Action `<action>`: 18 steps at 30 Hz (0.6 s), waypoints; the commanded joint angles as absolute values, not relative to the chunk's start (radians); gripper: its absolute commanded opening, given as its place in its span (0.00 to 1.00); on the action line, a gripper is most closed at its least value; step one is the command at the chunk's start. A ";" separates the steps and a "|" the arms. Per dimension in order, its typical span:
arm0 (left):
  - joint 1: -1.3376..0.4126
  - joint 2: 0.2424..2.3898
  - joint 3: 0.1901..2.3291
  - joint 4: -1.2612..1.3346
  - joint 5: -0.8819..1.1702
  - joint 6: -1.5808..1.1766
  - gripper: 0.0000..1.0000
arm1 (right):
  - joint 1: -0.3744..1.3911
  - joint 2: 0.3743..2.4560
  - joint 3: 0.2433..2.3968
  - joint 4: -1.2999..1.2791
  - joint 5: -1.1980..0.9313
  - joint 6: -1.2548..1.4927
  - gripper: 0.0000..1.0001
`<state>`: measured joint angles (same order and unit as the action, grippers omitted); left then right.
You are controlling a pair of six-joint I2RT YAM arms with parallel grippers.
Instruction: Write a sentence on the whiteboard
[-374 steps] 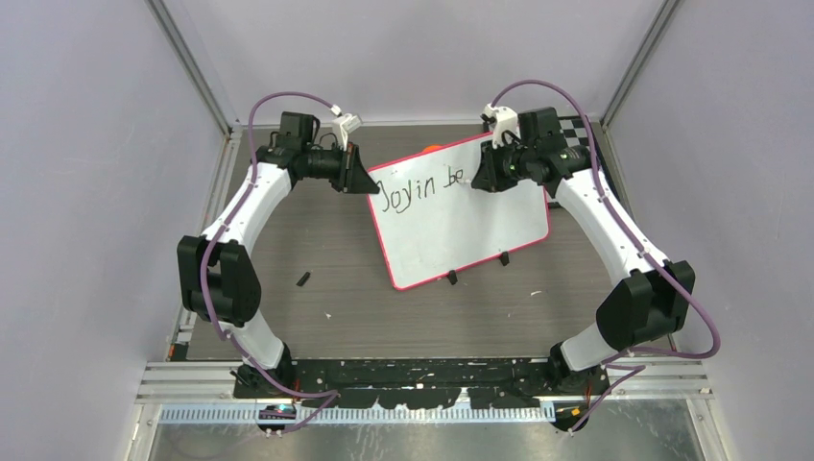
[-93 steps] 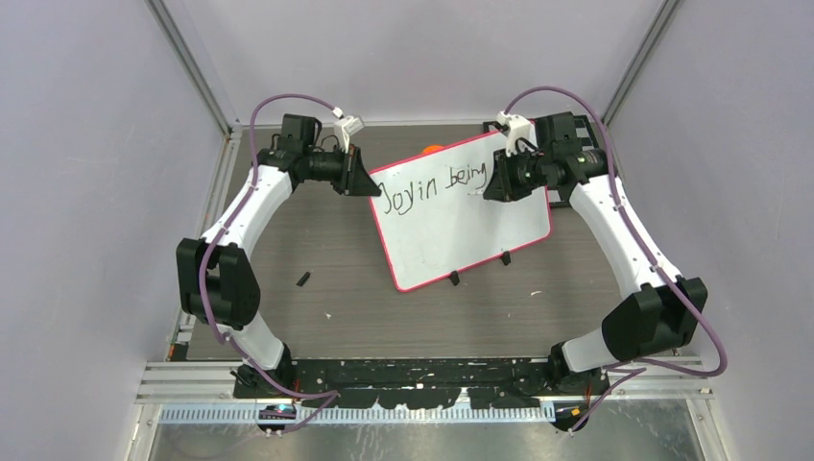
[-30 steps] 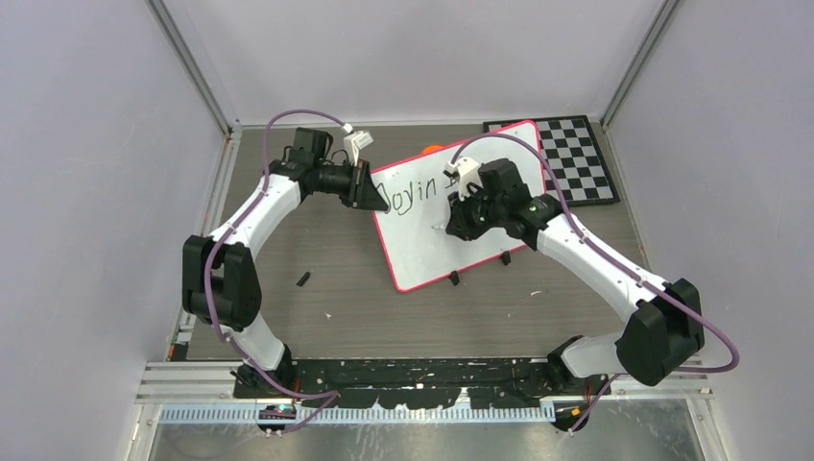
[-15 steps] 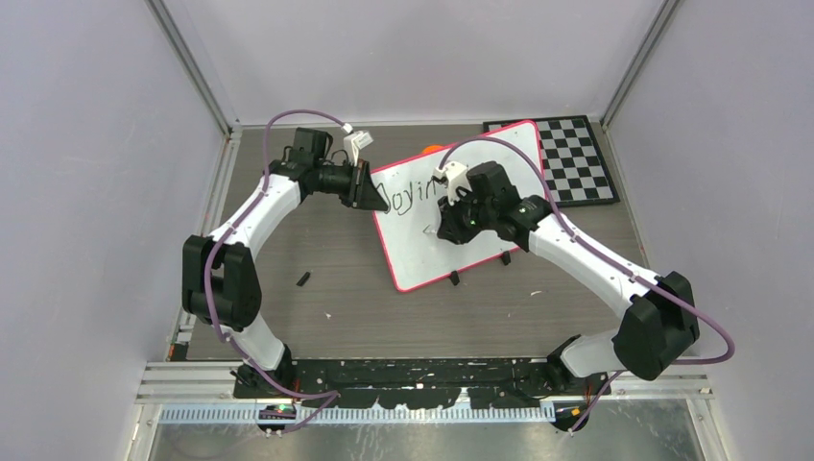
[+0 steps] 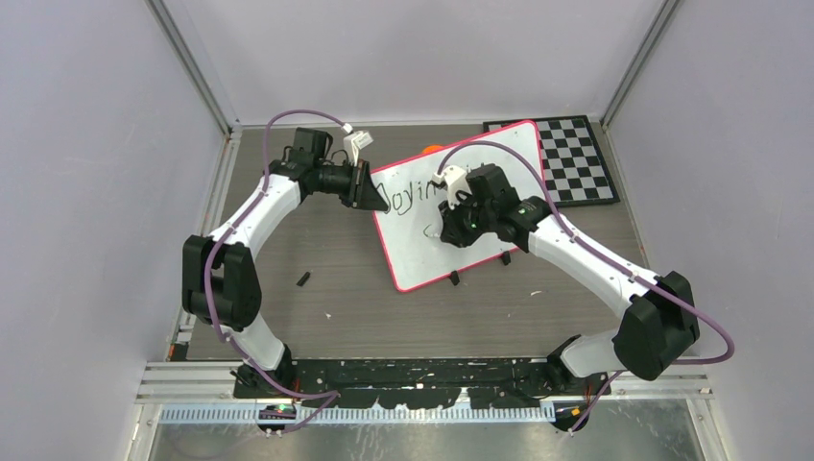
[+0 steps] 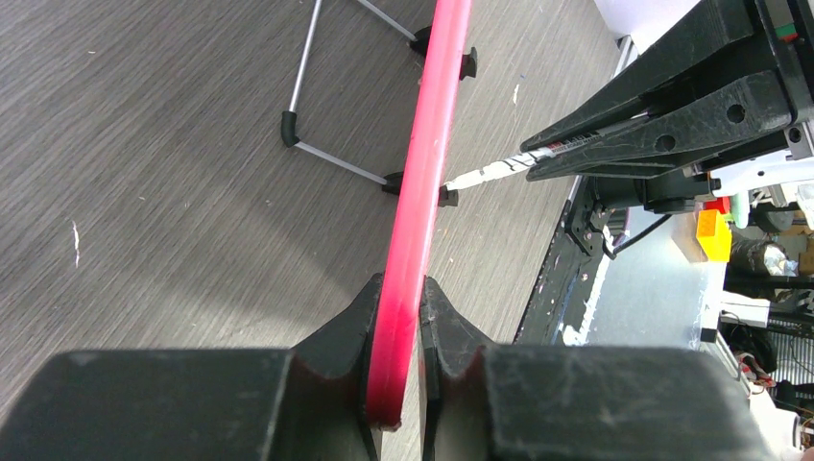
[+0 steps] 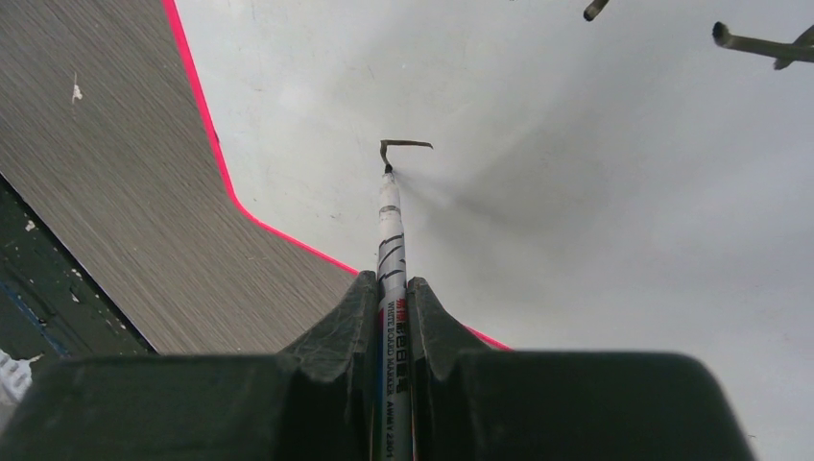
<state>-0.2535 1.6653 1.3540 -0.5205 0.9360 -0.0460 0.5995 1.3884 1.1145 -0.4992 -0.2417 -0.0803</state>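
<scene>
Whiteboard (image 6: 434, 115) rim in left fingers (image 6: 336, 346), marker (image 7: 391, 250) in right: wrist-only detail.

Top view: right arm (image 5: 576, 252) covers the sentence (image 5: 405, 196) past "Joyin". Orange thing (image 5: 433, 149) sits mostly behind the whiteboard (image 5: 422, 259); unidentifiable. Black scrap (image 5: 303, 279) on counter (image 5: 384, 317) too small to name. Right wrist: marker (image 7: 391, 240) rear buried between fingers (image 7: 341, 346); barrel print unreadable.
</scene>
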 commanded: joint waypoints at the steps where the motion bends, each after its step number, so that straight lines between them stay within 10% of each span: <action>1: -0.255 1.653 1.344 -0.484 0.865 -0.007 0.00 | 0.594 1.378 1.127 -0.486 -0.180 -0.110 0.00; 18: -0.255 1.650 1.351 -0.487 0.865 -0.006 0.00 | 0.575 1.404 1.226 -0.471 -0.150 -0.083 0.00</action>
<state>-0.2535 1.6653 1.3540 -0.5205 0.9360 -0.0460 0.5827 1.3895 1.1713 -0.5159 -0.1944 -0.0814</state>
